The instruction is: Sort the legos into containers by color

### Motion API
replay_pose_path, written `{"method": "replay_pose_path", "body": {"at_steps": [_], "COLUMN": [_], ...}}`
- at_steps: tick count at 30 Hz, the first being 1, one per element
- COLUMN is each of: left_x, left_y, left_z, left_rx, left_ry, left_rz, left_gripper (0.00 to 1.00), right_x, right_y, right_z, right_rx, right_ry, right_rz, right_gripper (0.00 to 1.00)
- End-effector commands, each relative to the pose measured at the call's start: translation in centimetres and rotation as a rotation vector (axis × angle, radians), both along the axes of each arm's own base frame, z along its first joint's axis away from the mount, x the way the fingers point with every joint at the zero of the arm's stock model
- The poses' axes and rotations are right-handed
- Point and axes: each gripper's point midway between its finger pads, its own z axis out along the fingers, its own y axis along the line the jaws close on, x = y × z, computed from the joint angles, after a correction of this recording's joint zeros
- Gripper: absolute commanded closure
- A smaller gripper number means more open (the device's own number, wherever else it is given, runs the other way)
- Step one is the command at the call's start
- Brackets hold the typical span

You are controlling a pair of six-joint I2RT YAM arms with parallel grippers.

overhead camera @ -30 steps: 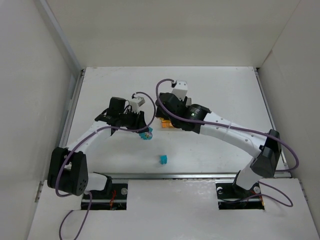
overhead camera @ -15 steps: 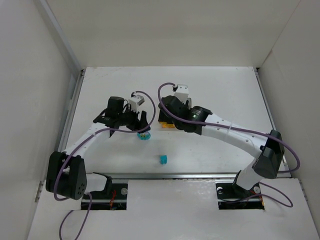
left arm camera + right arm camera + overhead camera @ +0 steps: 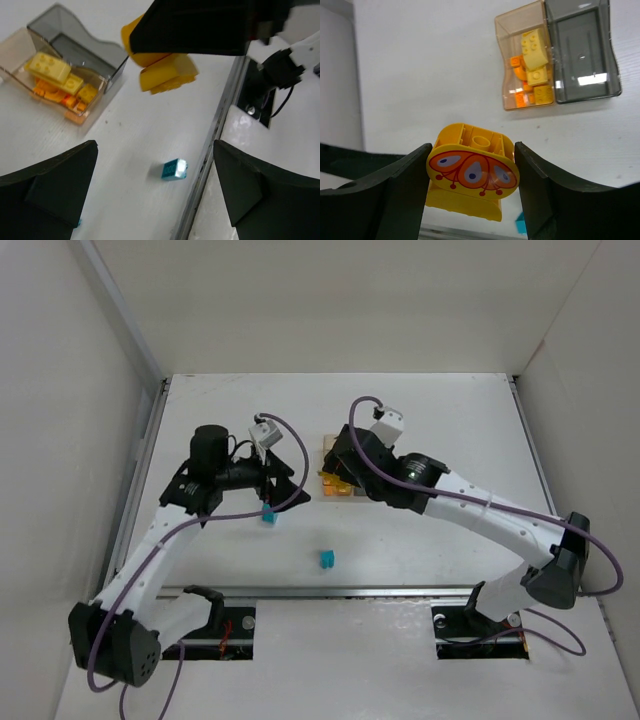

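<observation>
Since half a second ago, the left arm has swung its elbow outward. The left end effector (image 3: 287, 483) has drawn back from the small teal plastic lego (image 3: 268, 516), which now lies alone on the white table (image 3: 440, 420), just beside it. The right arm has shifted rightward, uncovering more of the joined boxes. A second teal lego (image 3: 326, 559) sits where it was, nearer the front edge.

The overhead view hides both grasps. The left wrist view shows the left fingers spread wide with nothing between them. The right wrist view shows the right end effector (image 3: 472, 162) clamped on a yellow-orange plastic lego with a printed front (image 3: 470, 177), held above the table and apart from the boxes. In that view the amber translucent plastic box (image 3: 512, 35) holds yellow and orange pieces, and the smoky grey translucent plastic box (image 3: 580, 55) adjoins its side.
</observation>
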Motion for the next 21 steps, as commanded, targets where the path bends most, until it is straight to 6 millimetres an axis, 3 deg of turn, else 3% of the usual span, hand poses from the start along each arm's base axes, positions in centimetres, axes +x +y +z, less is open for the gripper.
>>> {"method": "replay_pose_path", "body": {"at_steps": [1,4,7,12,16,21], "left_x": [-1.8,-0.9,-0.4,-0.3,0.8,1.2], "left_y": [-1.3,-1.0,-0.9,-1.9,-1.9,-2.2], "left_z": [7.2,9.0,8.8,9.8,8.4,8.7], "left_rx": [-0.184,-0.257,-0.267,-0.333,-0.313,-0.353], "left_ry": [-0.072,-0.014,0.040,0.120,0.160,0.172], "left_rz": [0.007,0.149,0.215,0.241,0.303,0.310], "left_gripper": [0.01,0.01,0.01,0.01,0.01,0.01], "right_x": [-0.2,0.1,0.4,0.6,0.6,0.4], "right_y": [0.5,1.0,1.1,2.1,2.4,2.7], "right_z": [3.6,5.6,8.1,8.0,8.2,7.7], "right_rx": [0.246,0.349,0.406,0.416,0.448,0.445], "right_ry": [-0.029,-0.039,-0.067,-0.051,-0.055,-0.037], "right_rz": [-0.109,-0.152,-0.160,-0.149,-0.144,-0.129], "right_gripper": [1.00,1.00,1.00,1.00,1.00,1.00]}}
